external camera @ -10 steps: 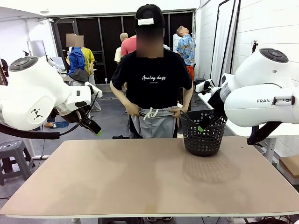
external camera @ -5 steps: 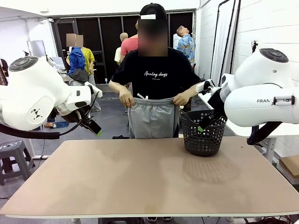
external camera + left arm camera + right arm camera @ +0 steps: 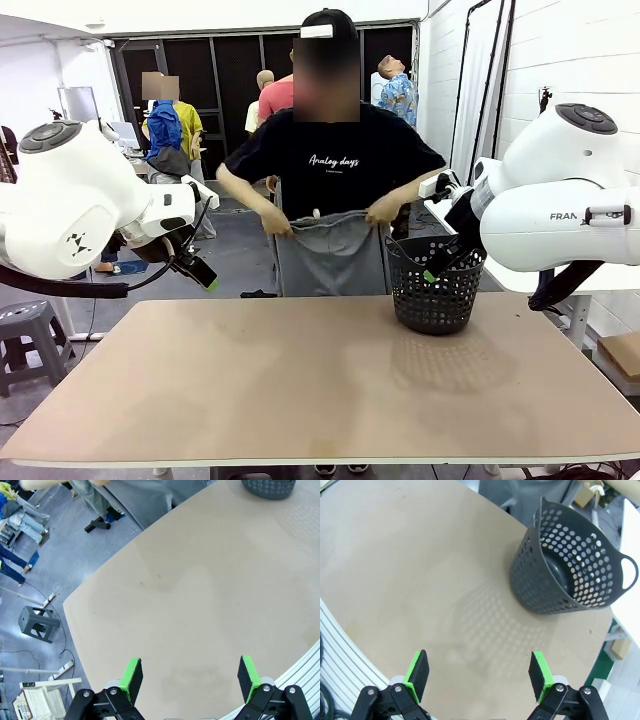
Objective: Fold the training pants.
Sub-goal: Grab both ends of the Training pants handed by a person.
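At the table's far edge a person holds the light grey training pants (image 3: pixel 330 255) up by the waistband, one hand (image 3: pixel 277 225) at each end, so the cloth hangs behind the edge. In the left wrist view the pants (image 3: pixel 150 500) are a grey sheet at the top. My left gripper (image 3: pixel 203 274) hangs open above the table's left side, well apart from the pants; its green pads (image 3: pixel 131 676) stand wide with nothing between them. My right gripper (image 3: pixel 440 262) is open too, beside the basket, and its pads (image 3: pixel 418 672) are also bare.
A black mesh basket (image 3: pixel 436 290) stands on the tan table (image 3: pixel 300 380) at the back right, just beyond my right gripper; it looks empty (image 3: pixel 570 575). A grey stool (image 3: pixel 36 624) stands on the floor off the table's left side. People are farther back.
The person has lifted the pants from a bunch at the waist and spread them out by the waistband. Neither arm has moved.
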Robot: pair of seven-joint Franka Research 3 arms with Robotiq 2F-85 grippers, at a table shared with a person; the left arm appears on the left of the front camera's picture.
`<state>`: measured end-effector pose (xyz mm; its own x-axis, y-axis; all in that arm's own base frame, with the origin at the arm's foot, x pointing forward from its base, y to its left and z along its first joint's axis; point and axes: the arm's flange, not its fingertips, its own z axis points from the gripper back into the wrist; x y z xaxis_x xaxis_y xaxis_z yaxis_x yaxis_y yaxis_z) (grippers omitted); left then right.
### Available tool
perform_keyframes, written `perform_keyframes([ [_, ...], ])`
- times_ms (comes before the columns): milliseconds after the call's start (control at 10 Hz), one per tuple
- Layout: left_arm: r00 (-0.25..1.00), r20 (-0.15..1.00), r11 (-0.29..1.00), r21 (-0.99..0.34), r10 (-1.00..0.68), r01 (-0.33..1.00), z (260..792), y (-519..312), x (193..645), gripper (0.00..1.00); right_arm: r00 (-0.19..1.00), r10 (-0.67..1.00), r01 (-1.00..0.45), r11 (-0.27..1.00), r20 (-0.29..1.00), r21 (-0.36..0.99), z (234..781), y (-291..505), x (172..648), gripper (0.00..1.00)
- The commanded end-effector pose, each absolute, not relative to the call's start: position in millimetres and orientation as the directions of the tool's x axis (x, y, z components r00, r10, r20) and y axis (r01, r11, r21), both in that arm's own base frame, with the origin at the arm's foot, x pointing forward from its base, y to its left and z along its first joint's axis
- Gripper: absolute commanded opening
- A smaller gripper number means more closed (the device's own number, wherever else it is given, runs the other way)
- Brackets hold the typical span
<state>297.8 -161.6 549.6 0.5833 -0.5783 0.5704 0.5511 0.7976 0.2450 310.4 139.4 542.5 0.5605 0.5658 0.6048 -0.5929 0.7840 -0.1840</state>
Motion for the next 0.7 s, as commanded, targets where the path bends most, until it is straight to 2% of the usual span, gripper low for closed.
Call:
perform_keyframes([
  [0,0.572,0.574,0.790,0.248,-0.586,0.561,549.4,-160.6,300.2,1.00,0.561,0.566,-0.593,0.784,0.605,-0.183,541.5,139.7,311.4,1.00],
  [600,0.572,0.574,0.790,0.248,-0.586,0.561,549.4,-160.6,300.2,1.00,0.561,0.566,-0.593,0.784,0.605,-0.183,541.5,139.7,311.4,1.00],
])
